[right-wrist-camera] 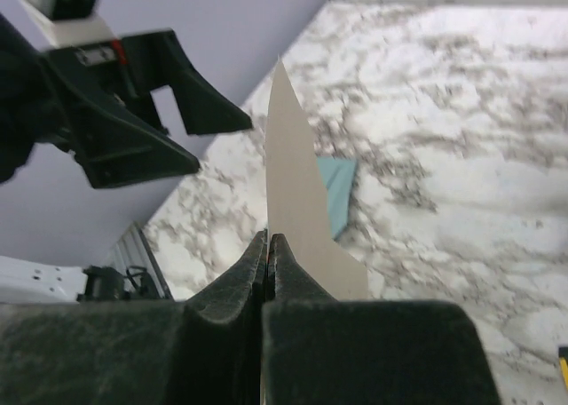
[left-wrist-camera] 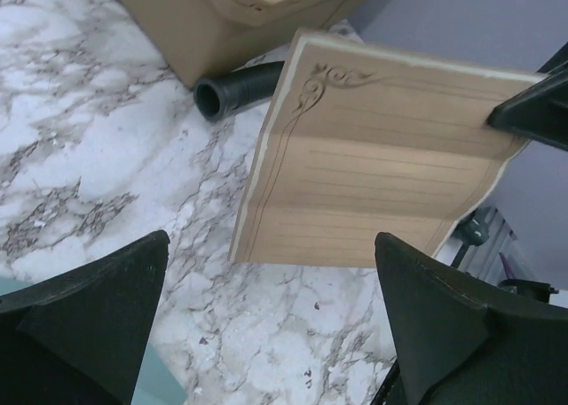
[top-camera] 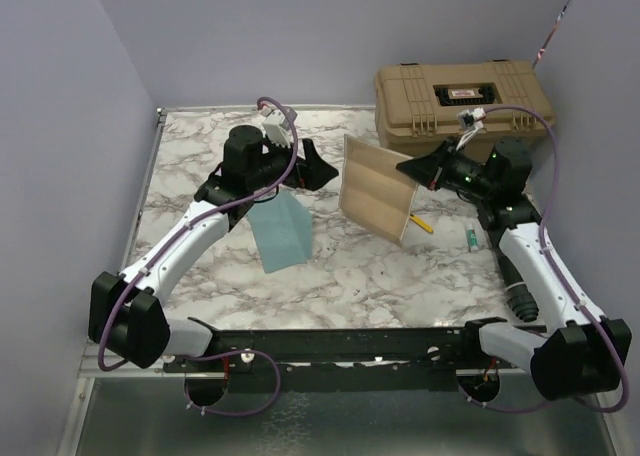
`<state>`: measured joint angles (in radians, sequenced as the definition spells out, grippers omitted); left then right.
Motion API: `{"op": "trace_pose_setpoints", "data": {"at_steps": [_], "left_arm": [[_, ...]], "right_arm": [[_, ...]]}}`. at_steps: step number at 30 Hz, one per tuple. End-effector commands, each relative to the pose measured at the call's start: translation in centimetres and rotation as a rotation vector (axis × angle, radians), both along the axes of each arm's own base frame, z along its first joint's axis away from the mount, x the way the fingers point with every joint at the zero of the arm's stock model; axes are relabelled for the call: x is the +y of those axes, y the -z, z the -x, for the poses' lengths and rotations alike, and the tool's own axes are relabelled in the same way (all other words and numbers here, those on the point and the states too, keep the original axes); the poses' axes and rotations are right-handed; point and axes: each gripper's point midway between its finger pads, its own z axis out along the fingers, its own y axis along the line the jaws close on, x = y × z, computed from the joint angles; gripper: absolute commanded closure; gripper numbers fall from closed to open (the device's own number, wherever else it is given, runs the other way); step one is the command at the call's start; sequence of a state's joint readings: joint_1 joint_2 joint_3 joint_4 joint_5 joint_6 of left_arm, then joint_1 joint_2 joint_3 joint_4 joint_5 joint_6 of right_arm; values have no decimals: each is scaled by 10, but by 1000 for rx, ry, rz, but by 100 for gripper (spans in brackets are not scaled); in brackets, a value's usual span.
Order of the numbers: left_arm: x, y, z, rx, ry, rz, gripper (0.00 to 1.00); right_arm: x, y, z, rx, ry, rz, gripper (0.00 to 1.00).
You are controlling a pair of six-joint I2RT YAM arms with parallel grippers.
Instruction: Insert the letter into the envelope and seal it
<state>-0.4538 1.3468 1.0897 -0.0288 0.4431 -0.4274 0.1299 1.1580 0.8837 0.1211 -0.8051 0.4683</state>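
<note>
The right pincer (top-camera: 412, 168) clenches one edge of the tan, ornament-bordered paper letter (top-camera: 378, 188), held aloft. The left pincer (top-camera: 318, 166) gapes empty beside it, with the flat teal paper envelope (top-camera: 281, 233) lying below. Such an edge-only grip may let the sheet sag or twist.

The letter (top-camera: 378, 188) is held upright in the air, clamped at its right edge by the right gripper (top-camera: 408, 167); passage on that side is barred. Behind the letter, the way is closed by the tan case (top-camera: 462, 101). Left of the letter, the left gripper (top-camera: 318, 166) stands close, jaws spread, not touching. Left and nearer, the envelope (top-camera: 282, 231) lies flat. In front of the letter, bare table (top-camera: 380, 276) is left free, save a utility knife below its right corner.
</note>
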Motion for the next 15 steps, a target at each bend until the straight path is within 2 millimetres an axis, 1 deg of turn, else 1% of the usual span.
{"op": "trace_pose_setpoints", "data": {"at_steps": [1,4,7,10,13,15], "left_arm": [[-8,-23,10,-28,80,38,1],[-11,-34,7,-39,90,58,1],[-12,-43,1,-12,93,108,1],[-19,-56,4,7,148,193,1],[-20,-68,10,-21,182,269,2],[-18,-76,18,-39,212,337,7]], "right_arm": [[4,-62,16,4,-11,-107,100],[7,-102,25,-11,-34,-179,100],[9,-134,31,-4,-42,-254,100],[10,-152,34,35,-52,-321,100],[12,-163,37,67,-72,-376,100],[13,-170,39,67,-84,-407,100]]}}
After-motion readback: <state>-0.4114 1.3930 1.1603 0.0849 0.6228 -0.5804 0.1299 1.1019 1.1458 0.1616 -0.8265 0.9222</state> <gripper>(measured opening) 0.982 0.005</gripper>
